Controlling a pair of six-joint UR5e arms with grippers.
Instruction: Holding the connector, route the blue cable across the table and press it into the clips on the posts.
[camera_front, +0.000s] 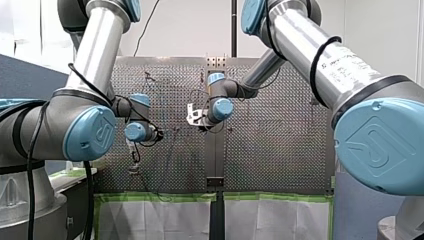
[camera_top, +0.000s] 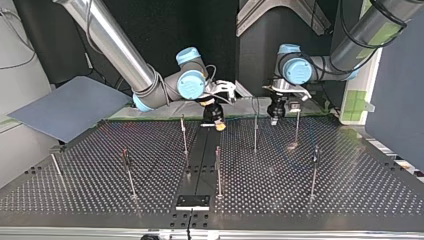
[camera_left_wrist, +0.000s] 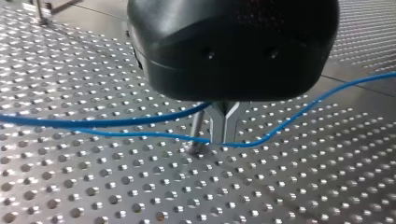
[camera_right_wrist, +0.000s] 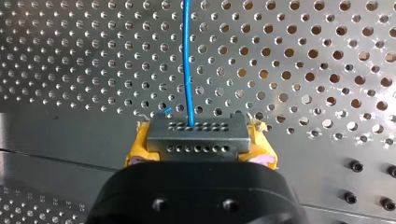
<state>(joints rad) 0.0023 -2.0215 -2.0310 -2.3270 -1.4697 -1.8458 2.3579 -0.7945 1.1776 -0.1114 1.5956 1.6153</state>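
Your right claw (camera_right_wrist: 198, 150) clenches the connector (camera_right_wrist: 196, 136), the blue cable (camera_right_wrist: 187, 60) running straight ahead from it; your left claw (camera_left_wrist: 224, 134) pinches that cable lying crosswise.

front: high, across table (camera_front: 280, 150) | top: opposite, low, facing back | wrists: close over same table

A shiny table (camera_top: 350, 185) full of little holes is lying flat. A smooth dark strip (camera_top: 200, 155) is running down its middle, and a small black plate (camera_top: 192, 201) is sitting on that strip near the top view's bottom edge. A grey-blue board (camera_top: 70, 107) is resting beside the table at that view's left. In the front view, green tape (camera_front: 155, 196) is running along the table's edge above white sheets (camera_front: 150, 220).
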